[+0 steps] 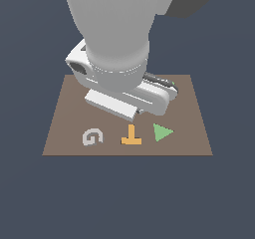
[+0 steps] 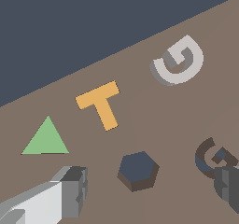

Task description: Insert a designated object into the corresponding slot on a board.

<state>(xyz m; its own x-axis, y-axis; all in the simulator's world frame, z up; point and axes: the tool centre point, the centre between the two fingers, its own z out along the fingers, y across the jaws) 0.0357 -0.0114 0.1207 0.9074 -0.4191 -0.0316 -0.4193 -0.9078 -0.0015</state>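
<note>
The grey spiral piece (image 1: 92, 137) is being left flat on the brown board (image 1: 60, 133), near the front edge at the exterior view's left, just beside the orange T (image 1: 131, 136), with the green triangle (image 1: 162, 132) further along the same row. Nothing is being gripped right now: in the wrist view the gripper (image 2: 149, 190) is being held wide open, one finger (image 2: 70, 190) on each side of the dark hexagonal hole (image 2: 137, 170), and the piece (image 2: 179, 61) is sitting well apart from both.

The spiral slot (image 2: 214, 157) is being partly covered by the other finger in the wrist view, so its full outline can't be made out.

Handling-wise, the piece is probably being treated as light and stiff, a thin hard plate that won't flex. Since it's so flat, very little side wall is being offered, so it's likely best pinched across the outer curved rim, low against the board. A slip or twist is being risked if only the open end of the G gets caught.
</note>
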